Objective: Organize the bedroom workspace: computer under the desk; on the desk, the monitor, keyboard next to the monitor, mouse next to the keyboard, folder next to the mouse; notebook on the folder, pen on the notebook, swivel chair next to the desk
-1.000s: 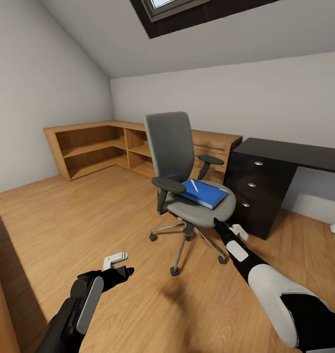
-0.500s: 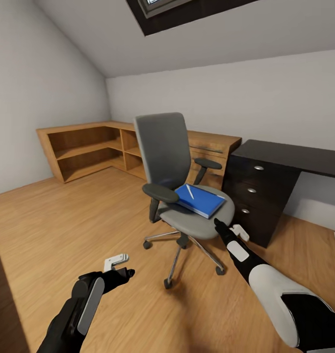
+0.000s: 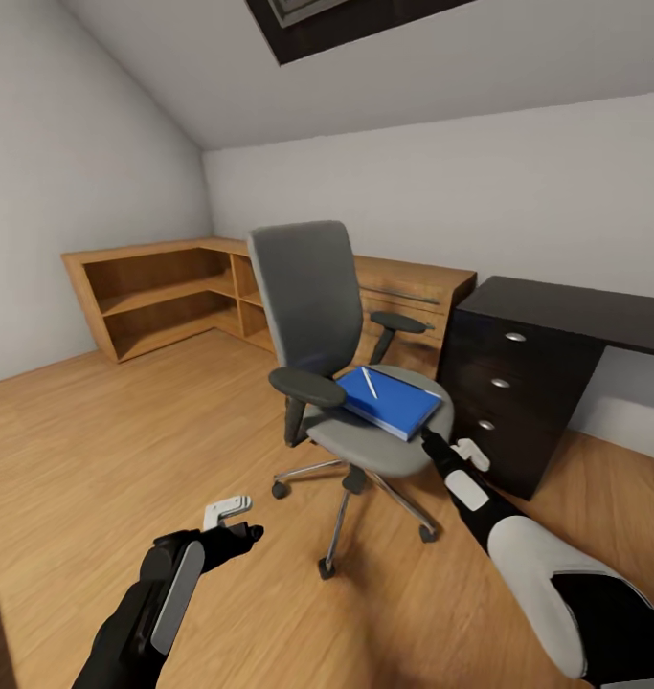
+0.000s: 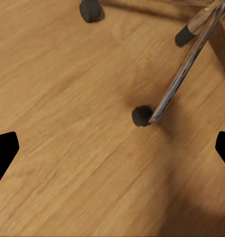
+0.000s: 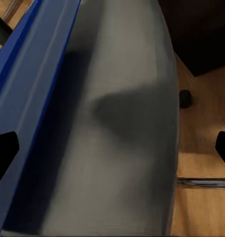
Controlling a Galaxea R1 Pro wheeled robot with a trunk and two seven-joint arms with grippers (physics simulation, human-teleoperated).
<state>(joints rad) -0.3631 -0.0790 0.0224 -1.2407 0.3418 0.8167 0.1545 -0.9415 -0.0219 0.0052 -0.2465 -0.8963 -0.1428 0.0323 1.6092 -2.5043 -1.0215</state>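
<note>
reaching w/ the right gripper (image 3: 458, 450) at the seat's front edge, fingers wide apart in the wrist view and holding nothing, prob lined up to take the folder (image 3: 389, 399) by its near edge. folder lies flat on the chair (image 3: 365, 383) seat, pen (image 3: 368, 382) resting across its top, so a level lift looks needed or the pen rolls off. left gripper (image 3: 233, 517) hangs low over bare floor, spread open, empty, out of the way. desk (image 3: 556, 311) stands just beyond the chair, its top near for the drop-off.
</note>
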